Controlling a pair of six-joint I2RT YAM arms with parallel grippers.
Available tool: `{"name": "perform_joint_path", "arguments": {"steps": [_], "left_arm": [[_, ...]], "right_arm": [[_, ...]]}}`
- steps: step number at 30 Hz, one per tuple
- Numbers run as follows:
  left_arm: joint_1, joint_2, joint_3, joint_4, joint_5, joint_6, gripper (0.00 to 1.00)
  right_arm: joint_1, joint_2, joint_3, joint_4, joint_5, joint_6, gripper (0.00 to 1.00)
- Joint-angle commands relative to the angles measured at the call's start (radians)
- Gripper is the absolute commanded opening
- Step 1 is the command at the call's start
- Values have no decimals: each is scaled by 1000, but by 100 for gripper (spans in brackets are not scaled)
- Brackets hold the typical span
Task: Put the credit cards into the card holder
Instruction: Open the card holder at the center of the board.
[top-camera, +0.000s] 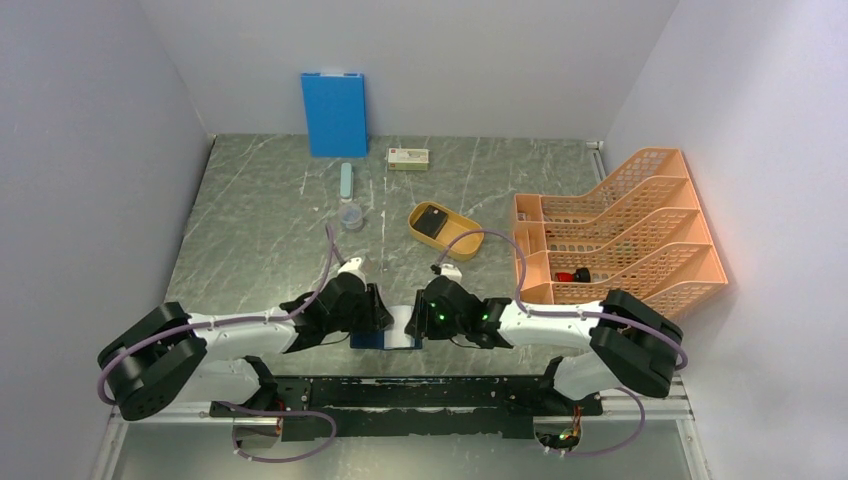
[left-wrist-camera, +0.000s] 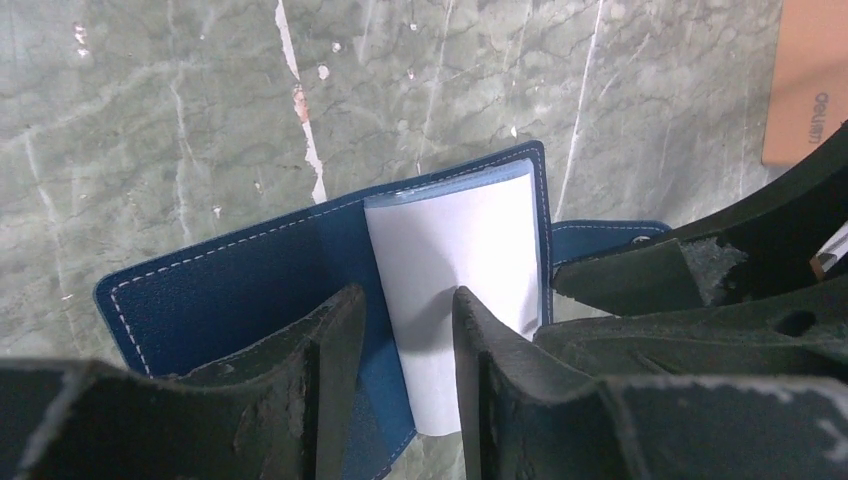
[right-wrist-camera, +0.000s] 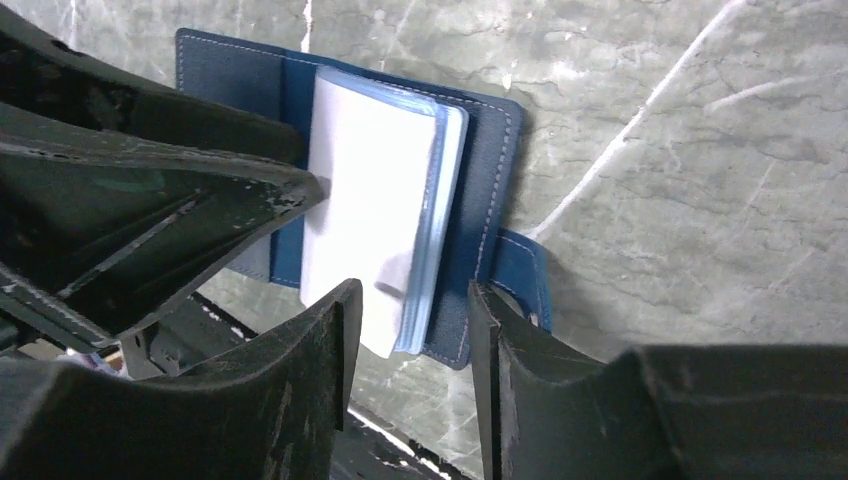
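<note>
Grey marbled desk, overhead view: the card holder lies open at bottom centre, between the left gripper and right gripper, whose jaws stand parted over its white sleeves, clamping nothing. Step judged: spreading the holder; next, a card must be fetched, dark ones visible in the yellow tray. At centre right, the yellow tray and orange rack obstruct nothing.

Orange rack, blue board
</note>
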Motion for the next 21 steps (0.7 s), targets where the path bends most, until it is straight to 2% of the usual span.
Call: {"name": "perform_joint_path", "arguments": {"steps": [1, 8, 21], "left_arm": [[-3, -10, -33, -106, -58, 14, 44], [-3, -17, -41, -131, -82, 5, 40], [-2, 9, -77, -109, -84, -12, 22]], "right_arm": [[-9, 17, -24, 57, 17, 23, 47], [-9, 56, -29, 121, -21, 27, 47], [-8, 103, -16, 224, -100, 19, 40]]}}
